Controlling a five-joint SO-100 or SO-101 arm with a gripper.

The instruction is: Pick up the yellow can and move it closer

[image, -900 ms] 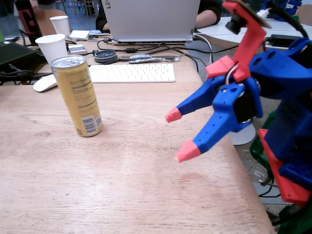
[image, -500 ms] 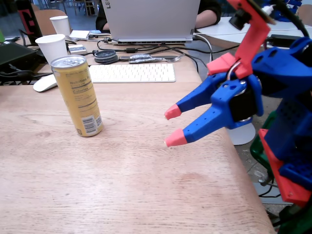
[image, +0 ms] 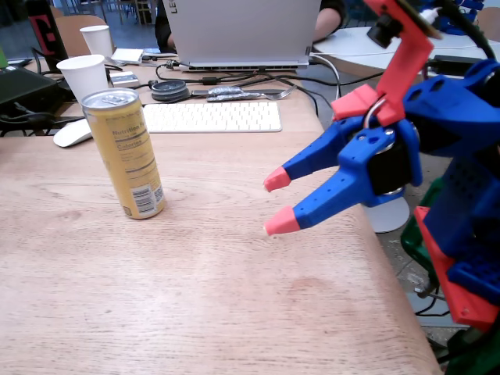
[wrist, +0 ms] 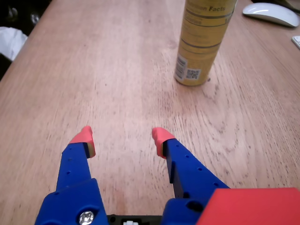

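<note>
Wrist view: blue tool [wrist: 122, 138] with pink fingertips [wrist: 161, 136], partly open, holding nothing, above bare wooden bench [wrist: 93, 70]. Beyond it, apart, yellow can [wrist: 200, 44] upright on the bench. Fixed view: tool [image: 279, 201] near the bench's right edge; can [image: 125, 155] toward the left edge. Farther back: white mouse [image: 72, 133], paper cup [image: 83, 76], keyboard [image: 211, 117], laptop [image: 242, 31].
</note>
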